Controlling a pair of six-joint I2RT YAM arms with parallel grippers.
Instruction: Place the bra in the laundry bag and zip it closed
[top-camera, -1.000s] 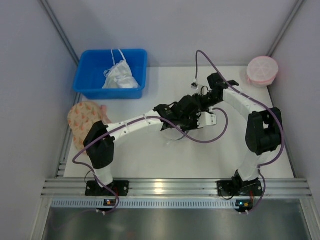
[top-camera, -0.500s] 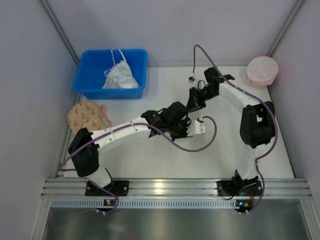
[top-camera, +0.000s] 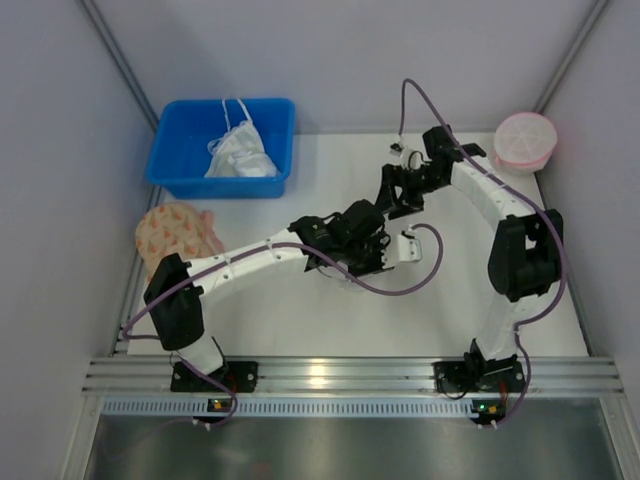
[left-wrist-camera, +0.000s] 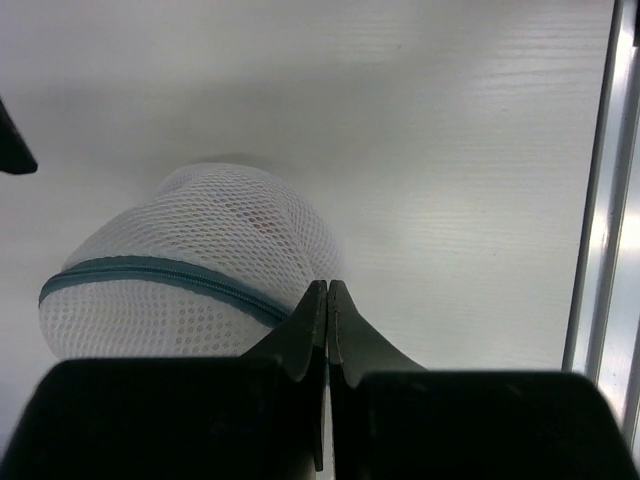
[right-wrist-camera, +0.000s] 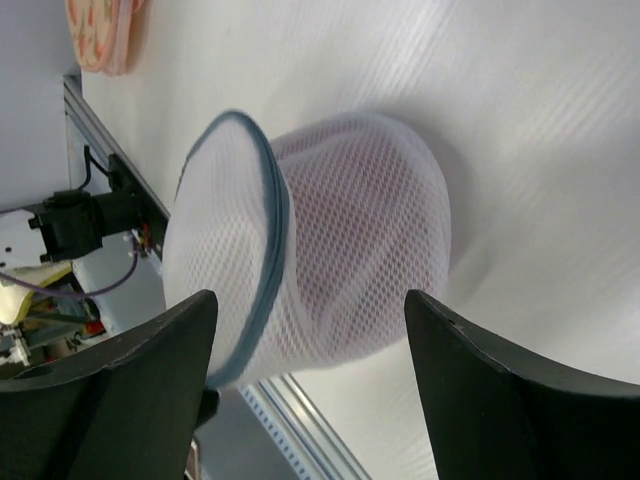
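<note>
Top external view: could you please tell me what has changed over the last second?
The left end effector drew back slightly to the left as that arm's elbow swung out left; it is shut at the zip edge of the laundry bag. The right end effector, open, shifted a little toward the far side of the table. The blue bin, pink bag and beige disc stayed put.
</note>
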